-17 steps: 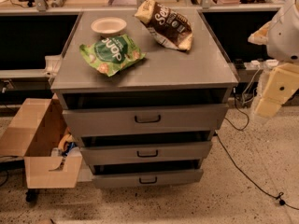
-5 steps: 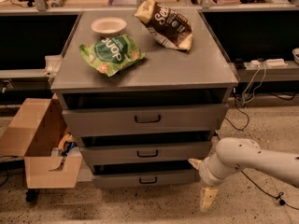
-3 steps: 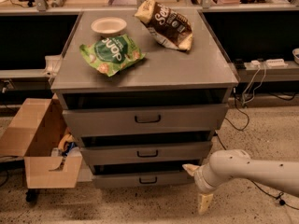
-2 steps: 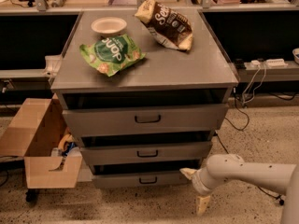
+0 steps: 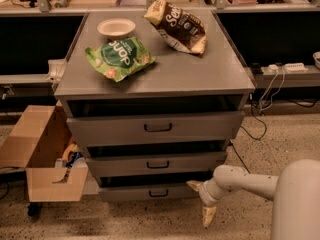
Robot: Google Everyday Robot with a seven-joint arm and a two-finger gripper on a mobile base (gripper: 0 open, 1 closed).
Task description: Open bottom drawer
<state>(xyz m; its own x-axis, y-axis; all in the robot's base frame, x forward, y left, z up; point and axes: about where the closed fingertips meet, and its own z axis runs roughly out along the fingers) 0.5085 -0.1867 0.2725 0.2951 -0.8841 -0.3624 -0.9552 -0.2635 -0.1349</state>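
The bottom drawer point(image 5: 135, 193) is the lowest and narrowest of three grey drawer fronts, with a small black loop handle point(image 5: 158, 193). It stands slightly out, with a dark gap above it. My gripper point(image 5: 202, 200) is low by the floor, just right of this drawer's right end. It is open and empty. One cream fingertip point(image 5: 193, 185) is beside the drawer's upper right corner; the other point(image 5: 209, 215) points down at the floor. My white arm point(image 5: 250, 181) reaches in from the lower right.
The middle drawer point(image 5: 158, 164) and top drawer point(image 5: 158, 128) are above. On the cabinet top point(image 5: 200, 74) lie a green chip bag point(image 5: 119, 57), a white bowl point(image 5: 116, 27) and a brown bag point(image 5: 176, 26). An open cardboard box point(image 5: 42, 156) stands left. Cables point(image 5: 252, 129) trail right.
My arm came down from the upper right to floor level, then slid left. The gripper is now close to the bottom drawer's right end. The drawers have not moved.
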